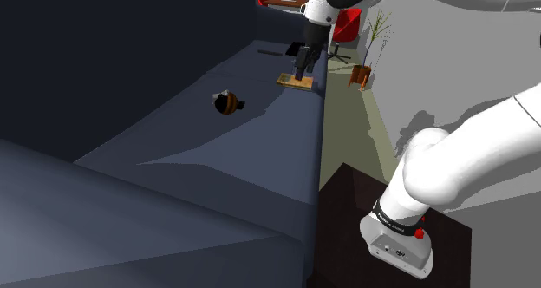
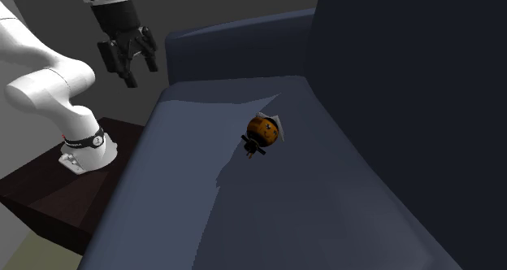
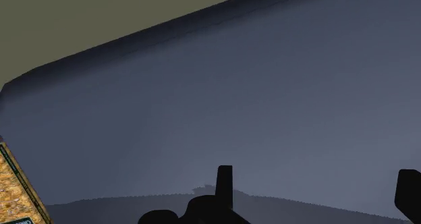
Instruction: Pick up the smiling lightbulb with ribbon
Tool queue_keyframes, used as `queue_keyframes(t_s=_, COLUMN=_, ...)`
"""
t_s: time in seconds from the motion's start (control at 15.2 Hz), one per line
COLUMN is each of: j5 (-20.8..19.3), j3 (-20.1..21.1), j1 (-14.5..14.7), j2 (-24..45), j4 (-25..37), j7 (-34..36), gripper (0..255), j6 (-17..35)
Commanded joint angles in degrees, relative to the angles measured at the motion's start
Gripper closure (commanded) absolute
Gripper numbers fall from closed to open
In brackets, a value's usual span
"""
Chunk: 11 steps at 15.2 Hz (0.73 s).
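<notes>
**Op:** Where's the target?

**Annotator:** Your lightbulb [image 2: 263, 132] lies on the sofa [image 2: 244, 219] seat. It's roughly mid-length and a bit nearer the seat's back edge than its front edge. It has an orange globe. The black base end aims toward the front edge, and the pale ribbon is on the side facing the backrest. It rests on the cushion alone.

**Op:** And the claw?

**Annotator:** Your gripper [image 1: 301, 75] hangs above the seat's front edge, pointing down. It's further along the seat from the stand [image 1: 394, 243] than the lightbulb is. The claw is spread. In the wrist view the two black fingers [image 3: 225, 182] stand apart, with only blue-grey cushion between them. The gripper is well apart from the lightbulb and pinches nothing.

**Op:** Other stuff on the seat?

**Annotator:** A flat tan board [image 1: 295, 81] lies at the front edge, directly below your gripper in the shoulder view. In the wrist view a patterned corner with a green border shows off to one side of the fingers. A small black thing [image 1: 293, 48] lies further along the seat, and you can't tell what it is.

**Op:** Past the sofa?

**Annotator:** A red chair [image 1: 348, 24] and a potted plant [image 1: 364, 69] stand on the floor beyond the front edge.
</notes>
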Motion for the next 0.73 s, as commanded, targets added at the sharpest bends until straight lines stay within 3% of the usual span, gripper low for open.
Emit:
queue_keyframes(t_s=0.0, j5=0.53, j3=-2.06, j1=1.14, j2=4.54, j4=1.94, j7=-5.43, gripper=0, j6=2.41)
queue_keyframes(t_s=0.66, j5=8.31, j3=-7.51, j1=5.28, j2=27.37, j4=15.76, j7=-30.5, gripper=0, j6=8.35)
